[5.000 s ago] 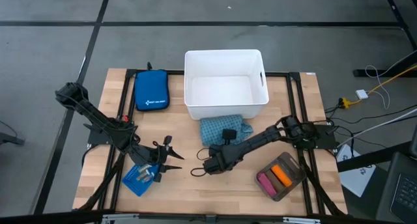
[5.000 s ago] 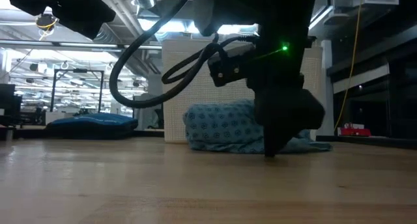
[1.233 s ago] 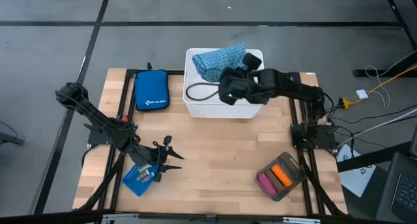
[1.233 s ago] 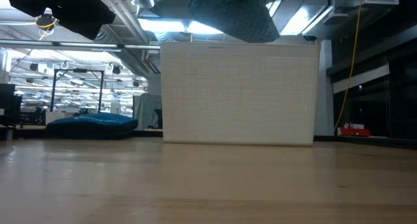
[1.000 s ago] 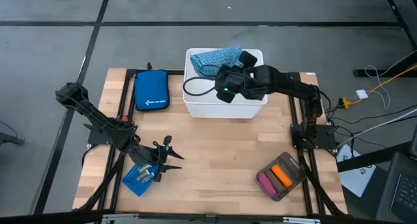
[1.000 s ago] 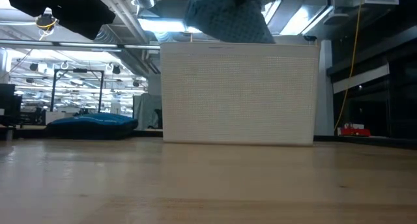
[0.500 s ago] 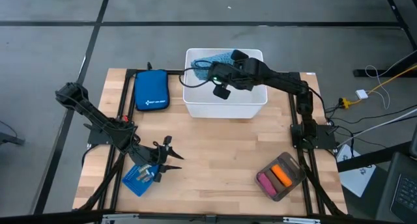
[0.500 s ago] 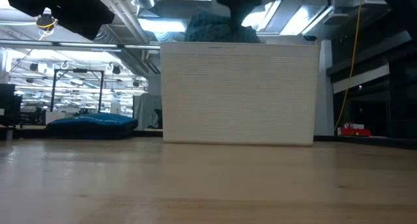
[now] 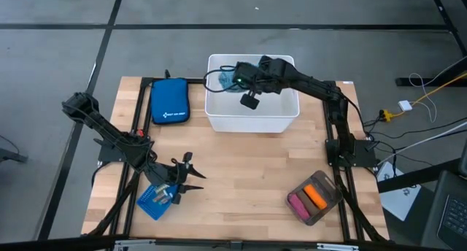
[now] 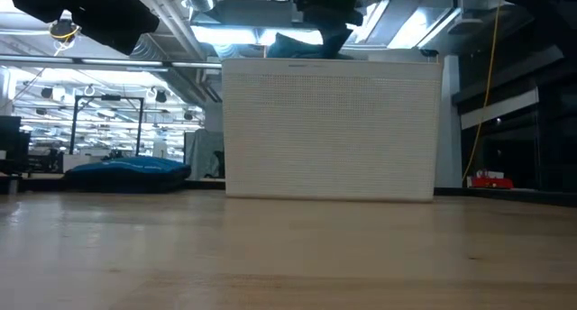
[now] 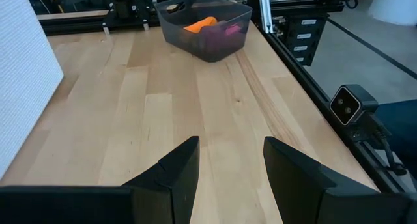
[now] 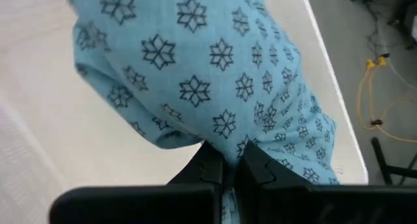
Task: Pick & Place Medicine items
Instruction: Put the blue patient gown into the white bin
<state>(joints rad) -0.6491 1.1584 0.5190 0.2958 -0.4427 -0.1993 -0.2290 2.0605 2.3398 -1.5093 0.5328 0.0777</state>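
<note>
We see the soft teal pack, printed with dark star shapes, hanging inside the white bin, pinched tight by the right gripper. The left gripper, fingers apart and empty, waits far from this bin.

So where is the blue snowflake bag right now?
The blue snowflake bag is pinched in the right pincer, hanging inside the white bin at the back of the table, just right of the dark blue pouch.
</note>
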